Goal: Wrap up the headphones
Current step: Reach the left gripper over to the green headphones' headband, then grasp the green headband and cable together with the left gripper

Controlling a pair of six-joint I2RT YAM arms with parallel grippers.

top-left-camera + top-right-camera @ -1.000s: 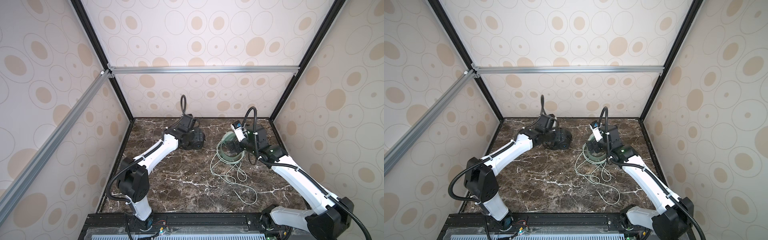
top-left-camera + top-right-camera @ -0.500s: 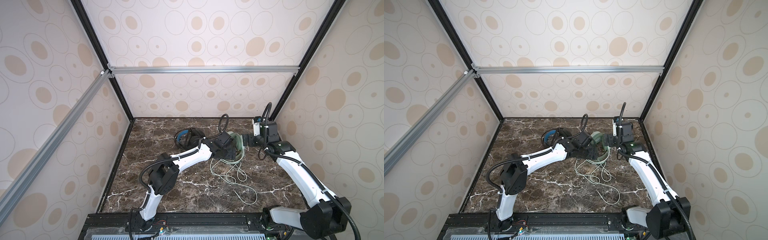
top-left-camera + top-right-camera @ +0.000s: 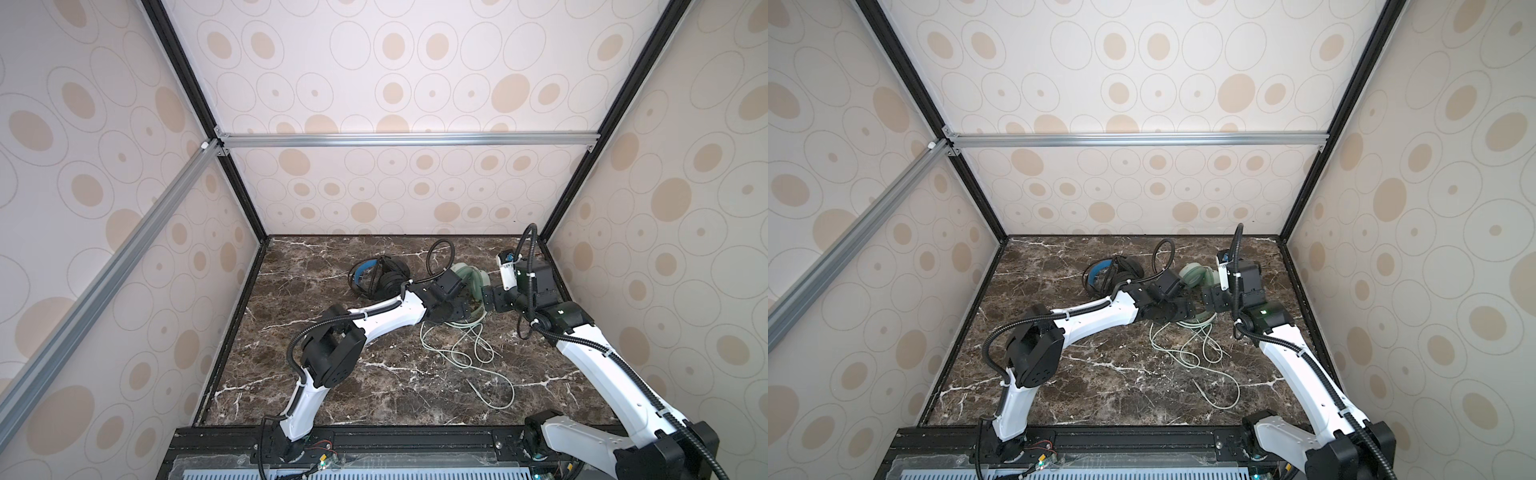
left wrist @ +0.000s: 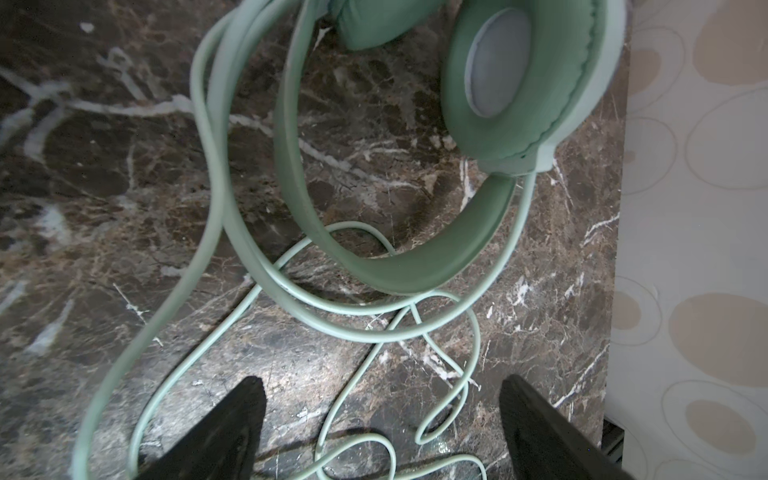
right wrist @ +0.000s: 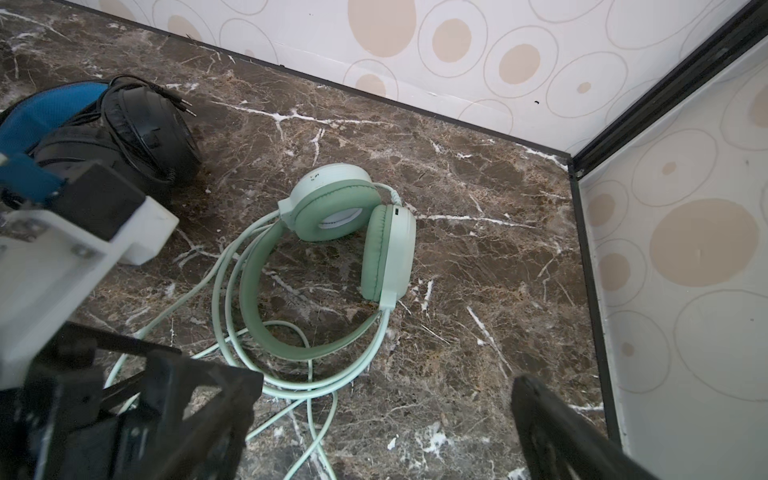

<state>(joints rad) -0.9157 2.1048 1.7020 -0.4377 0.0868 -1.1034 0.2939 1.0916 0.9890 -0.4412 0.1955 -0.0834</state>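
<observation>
The mint-green headphones (image 3: 469,275) (image 3: 1192,275) lie on the marble floor at the back right, earcups folded together (image 5: 353,216). Their pale green cable (image 3: 465,353) (image 3: 1196,353) circles the headband (image 4: 415,253) and trails loose towards the front. My left gripper (image 3: 456,311) (image 3: 1177,309) reaches across to the headband, open, with only cable loops on the floor between its fingers (image 4: 382,386). My right gripper (image 3: 489,297) (image 3: 1211,300) hovers open just right of the same pair, nothing in it (image 5: 382,399). The black headphones (image 3: 380,276) (image 3: 1113,270) (image 5: 137,129), blue-lined, lie left of them.
The right wall (image 5: 685,249) and the back wall (image 3: 395,199) stand close to the green pair. The two grippers are nearly touching over it. The left arm's white wrist mount (image 5: 62,257) fills part of the right wrist view.
My left arm has swung from the black headphones across to the green pair. My right gripper has drawn back from the green pair towards the right wall and now hovers beside it.
</observation>
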